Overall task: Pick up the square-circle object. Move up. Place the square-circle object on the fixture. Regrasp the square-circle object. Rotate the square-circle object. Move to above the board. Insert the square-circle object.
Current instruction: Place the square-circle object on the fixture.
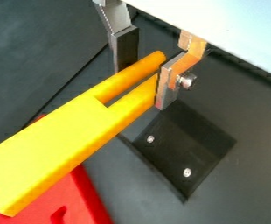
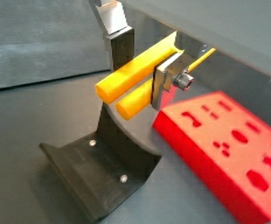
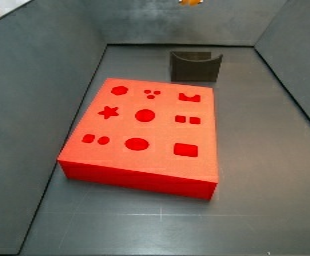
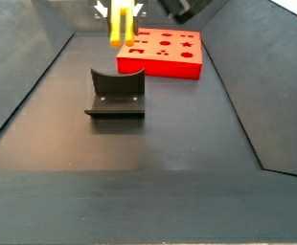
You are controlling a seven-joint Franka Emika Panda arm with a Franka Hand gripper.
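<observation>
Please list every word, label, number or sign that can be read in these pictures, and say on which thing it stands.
None: no readable text in any view.
The red board has only cut-out shapes (star, circles, squares), no letters.
The yellow bar, held in the claw above the black fixture, is plain.
The fixture is plain too.

Count: 1 pincer point(image 4: 121, 13), up above the fixture in a side view, 2 silver plate fingers point(image 1: 121, 42), clamped on the bar. 1 square-circle object point(image 1: 79, 131), yellow w/ orange end, held between the plates in both wrist views. 1 fixture point(image 3: 194, 66), dark, 2 screws visible in its base plate in both wrist views. 1 board point(image 3: 142, 128), red, approx 13 cut-outs seen in a side view: 1 star, 1 hexagon, several circles and squares; small ones are hard to split exactly. 1 grey tray floor point(image 4: 138, 153).
</observation>
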